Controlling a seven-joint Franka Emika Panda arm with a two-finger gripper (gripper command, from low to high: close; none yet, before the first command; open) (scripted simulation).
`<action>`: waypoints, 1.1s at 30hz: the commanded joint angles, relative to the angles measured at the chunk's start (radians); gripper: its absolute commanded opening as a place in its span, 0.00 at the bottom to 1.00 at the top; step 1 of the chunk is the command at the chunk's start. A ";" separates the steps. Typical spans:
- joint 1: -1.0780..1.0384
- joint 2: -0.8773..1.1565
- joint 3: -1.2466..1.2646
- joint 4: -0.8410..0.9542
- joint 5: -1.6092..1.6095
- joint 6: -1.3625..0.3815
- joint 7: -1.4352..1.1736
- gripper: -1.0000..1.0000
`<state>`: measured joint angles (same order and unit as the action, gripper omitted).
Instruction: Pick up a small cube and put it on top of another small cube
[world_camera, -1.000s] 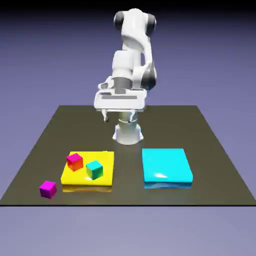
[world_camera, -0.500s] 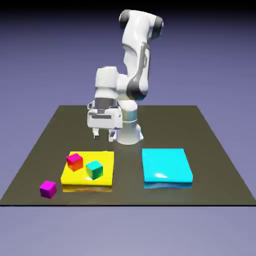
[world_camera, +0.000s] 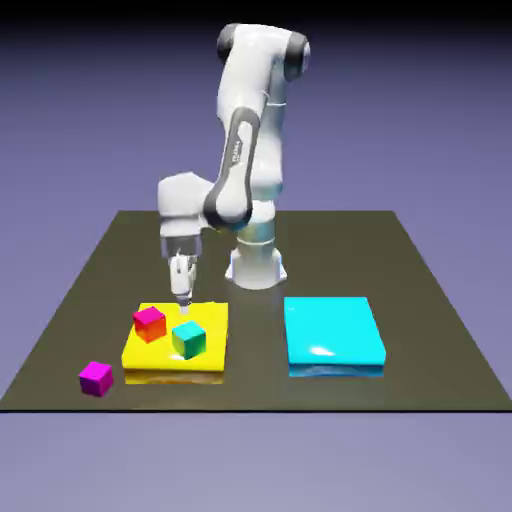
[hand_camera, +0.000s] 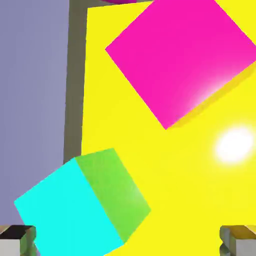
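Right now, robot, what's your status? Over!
Gripper open, nothing held. Small lime cube: can't make it out. Teal cube might get bumped.

Three small cubes (world_camera: 189, 340), two on yellow block (world_camera: 176, 368)

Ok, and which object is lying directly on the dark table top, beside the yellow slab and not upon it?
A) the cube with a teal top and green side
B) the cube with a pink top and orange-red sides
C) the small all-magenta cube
C: the small all-magenta cube sits on the dark table top, apart from the glossy yellow slab.
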<state>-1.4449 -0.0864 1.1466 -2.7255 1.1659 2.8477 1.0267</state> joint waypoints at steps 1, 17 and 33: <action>-0.036 0.013 0.027 -0.002 0.026 0.000 0.005 0.50; -0.616 0.228 0.453 -0.036 0.443 0.004 0.081 0.50; -1.086 0.397 0.797 -0.301 0.654 0.206 0.132 0.50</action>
<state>-2.5311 0.3102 1.9434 -3.0269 1.8194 3.0539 1.1592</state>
